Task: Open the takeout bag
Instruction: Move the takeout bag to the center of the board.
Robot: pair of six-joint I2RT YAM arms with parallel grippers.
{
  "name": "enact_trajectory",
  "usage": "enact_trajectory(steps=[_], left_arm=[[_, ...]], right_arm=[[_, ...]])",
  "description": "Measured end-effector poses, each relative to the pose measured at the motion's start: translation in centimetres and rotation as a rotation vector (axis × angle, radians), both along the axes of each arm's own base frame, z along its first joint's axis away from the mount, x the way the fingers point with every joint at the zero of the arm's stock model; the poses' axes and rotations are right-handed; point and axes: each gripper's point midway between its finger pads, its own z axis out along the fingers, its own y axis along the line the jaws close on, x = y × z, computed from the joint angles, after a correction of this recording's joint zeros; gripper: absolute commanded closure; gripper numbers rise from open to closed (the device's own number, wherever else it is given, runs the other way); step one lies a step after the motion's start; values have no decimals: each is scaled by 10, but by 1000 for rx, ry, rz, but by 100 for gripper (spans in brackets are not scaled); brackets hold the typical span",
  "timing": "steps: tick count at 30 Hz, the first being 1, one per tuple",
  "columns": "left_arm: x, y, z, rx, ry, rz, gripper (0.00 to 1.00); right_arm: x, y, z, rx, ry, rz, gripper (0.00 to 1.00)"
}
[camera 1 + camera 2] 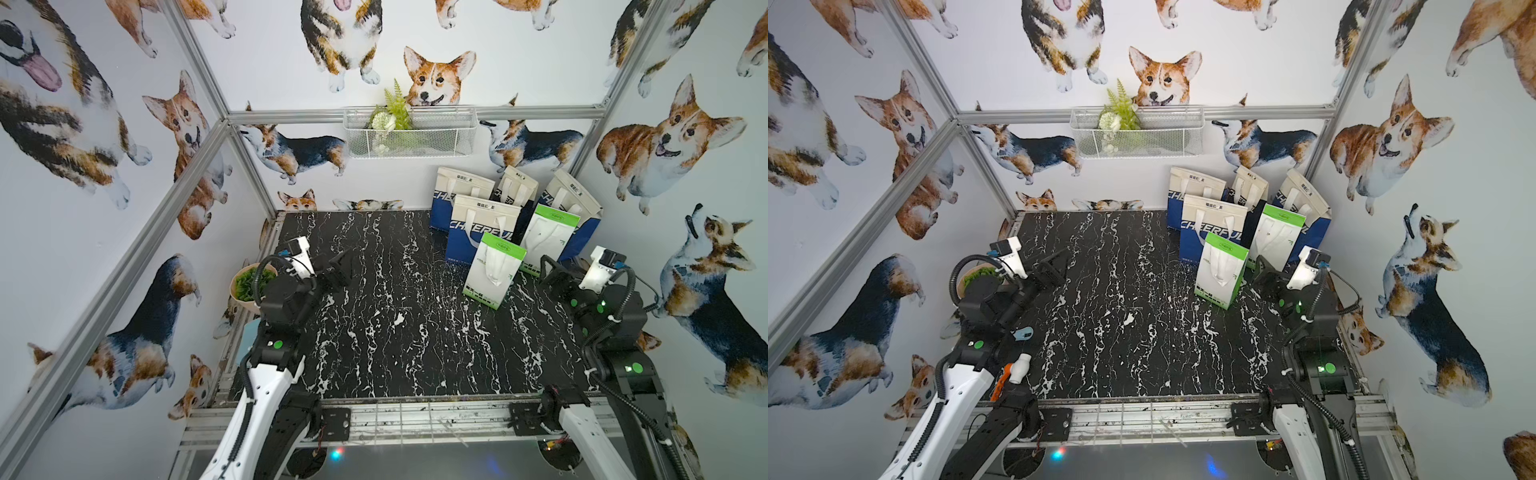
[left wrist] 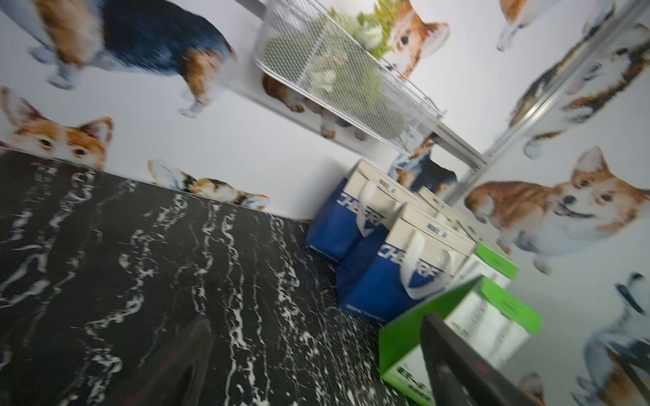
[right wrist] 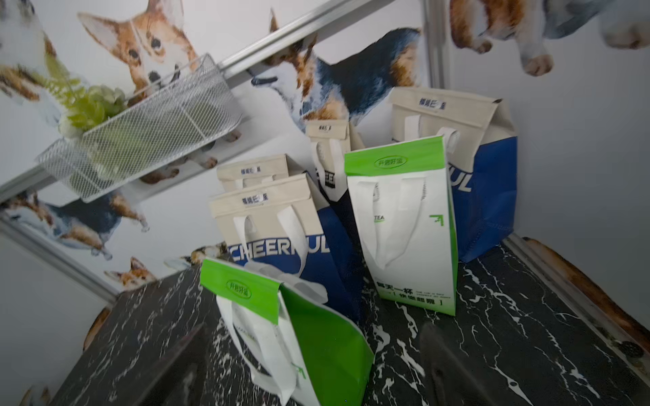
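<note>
Nearest the lens: front rail (image 1: 415, 419), with both arm bases bolted on and cut off at the lower edge in both top views. Just beyond, tucked against the left arm (image 1: 963, 386), small white, orange and pale blue bits (image 1: 1020, 368), half hidden and too small to name.

Farther in, left gripper (image 1: 340, 268): hangs released over the bare marble table (image 1: 395, 332), grasping nothing. Shows in the left wrist view only as two dark, smeared fingers (image 2: 457, 365) set wide apart, roots out of frame. Behind those fingers, back of the wrist, potted plant (image 1: 249, 284), mostly covered by cable and arm.

Right gripper (image 1: 552, 272): likewise released, holds nothing. Dim and blurred fingers (image 3: 446, 365) in the right wrist view, well spread.

Takeout bag (image 1: 494, 270): stands on the table just ahead of the right fingers and well across from the left ones, touching neither. Green flap folded down over the mouth, white handle hanging on the front face. Base cut off in the right wrist view (image 3: 316, 344).

Beyond the fingertips, second green bag (image 1: 548, 241), then blue-and-cream bags (image 1: 482, 232), overlapping so much that the count stays unsure; lettering partly covered.

Farthest back, wire basket (image 1: 409, 133) on the wall rail, greenery inside, the rest of its contents indistinct.
</note>
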Motion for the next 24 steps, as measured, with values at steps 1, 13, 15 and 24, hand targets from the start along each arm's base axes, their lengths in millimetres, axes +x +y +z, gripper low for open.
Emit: enact_trajectory(steps=[1, 13, 15, 24], left_arm=[[-7, -14, -1, 3, 24, -59, 7], [-103, -98, -12, 137, 127, -485, 9], [-112, -99, -14, 152, 130, -508, 9], [-125, -101, -32, 252, 148, -511, 9]], right_arm=[[-1, 5, 0, -7, 19, 34, 10], [21, 36, -24, -49, 246, 226, 13], [29, 37, -28, -51, 272, 227, 13], [64, 47, -43, -34, 357, 275, 22]])
